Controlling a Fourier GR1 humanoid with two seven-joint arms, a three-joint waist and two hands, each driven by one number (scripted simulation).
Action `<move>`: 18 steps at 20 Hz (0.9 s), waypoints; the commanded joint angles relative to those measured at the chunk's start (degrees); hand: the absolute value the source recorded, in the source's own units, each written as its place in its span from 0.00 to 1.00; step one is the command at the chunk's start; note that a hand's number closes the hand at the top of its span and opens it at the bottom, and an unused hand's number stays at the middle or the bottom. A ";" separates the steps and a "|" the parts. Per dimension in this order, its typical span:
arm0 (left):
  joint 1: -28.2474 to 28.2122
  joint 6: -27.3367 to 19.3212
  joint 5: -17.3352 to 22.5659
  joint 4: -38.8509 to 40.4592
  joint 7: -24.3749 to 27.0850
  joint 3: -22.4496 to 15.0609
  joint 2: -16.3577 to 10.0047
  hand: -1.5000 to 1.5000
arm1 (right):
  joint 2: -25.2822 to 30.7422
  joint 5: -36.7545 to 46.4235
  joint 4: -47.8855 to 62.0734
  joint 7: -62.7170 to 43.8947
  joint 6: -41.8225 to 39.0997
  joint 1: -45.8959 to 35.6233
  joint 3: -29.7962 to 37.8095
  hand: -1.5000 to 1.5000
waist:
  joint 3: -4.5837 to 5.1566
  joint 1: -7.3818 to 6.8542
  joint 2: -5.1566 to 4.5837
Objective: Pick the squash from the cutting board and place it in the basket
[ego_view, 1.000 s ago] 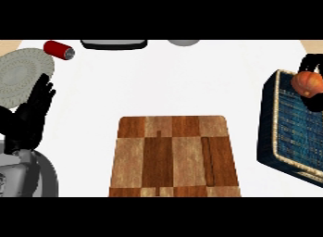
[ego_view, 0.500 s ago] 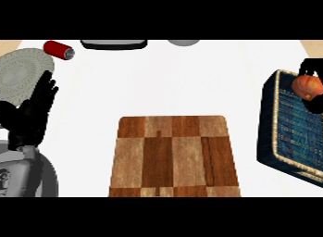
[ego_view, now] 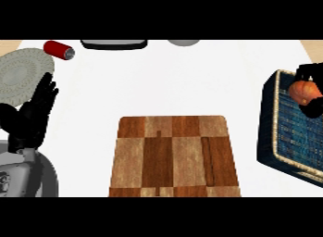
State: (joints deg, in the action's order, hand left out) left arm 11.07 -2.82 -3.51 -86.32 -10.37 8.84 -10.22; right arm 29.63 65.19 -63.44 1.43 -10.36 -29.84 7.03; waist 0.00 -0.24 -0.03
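Over at the right, the right hand (ego_view: 322,73) has its fingers curled round the orange squash (ego_view: 304,91), holding it over the far end of the basket (ego_view: 297,139); whether it touches the weave I cannot tell. The cutting board (ego_view: 170,157) lies bare in the middle of the counter (ego_view: 191,83), near the basket but apart from it. The left hand (ego_view: 28,118) rests at the left edge, fingers straight and up, just beside a grey plate (ego_view: 13,76). A red can (ego_view: 59,49) lies beyond the plate.
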 commanded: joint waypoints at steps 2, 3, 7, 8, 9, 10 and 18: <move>2.28 1.96 1.99 4.49 2.32 2.56 -1.82 0.50 | -2.31 1.12 -0.36 -5.64 -1.99 1.07 0.09 1.00 | 0.02 0.29 0.00; 0.38 -1.39 -0.28 -3.01 -3.25 -1.29 1.68 0.50 | -1.20 2.23 5.14 -4.88 -1.48 -1.64 0.29 1.00 | -0.01 -0.22 -0.01; 4.09 -0.27 -0.24 5.49 1.50 0.92 -0.34 0.50 | -0.11 1.17 5.90 -5.46 -2.89 -2.26 2.27 1.00 | 0.01 0.21 -0.08; -0.92 -0.32 -0.42 -0.51 0.48 -0.51 0.87 0.50 | -0.49 -0.36 0.85 -6.15 -1.66 1.63 3.72 0.00 | 0.00 0.26 0.08; -1.94 2.06 1.36 -3.16 -1.63 0.20 -0.75 0.50 | -1.24 -1.76 -2.90 -5.92 -2.62 4.41 3.88 0.00 | 0.00 0.33 0.16; 0.55 1.21 0.67 4.83 3.98 2.12 -1.21 0.50 | -1.48 -3.14 -0.85 -4.78 -1.68 0.27 5.08 0.00 | 0.02 0.39 0.00; -1.00 0.20 0.36 0.58 1.09 1.62 -0.84 0.50 | -6.70 -15.85 -9.01 -6.51 -0.06 -1.01 14.51 0.00 | 0.02 0.72 0.40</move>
State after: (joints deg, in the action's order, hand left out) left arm 11.44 -2.32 -2.79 -85.11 -9.69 10.04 -10.68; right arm 25.07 54.70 -67.65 -3.05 -9.83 -29.94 17.67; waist -0.01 0.26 0.15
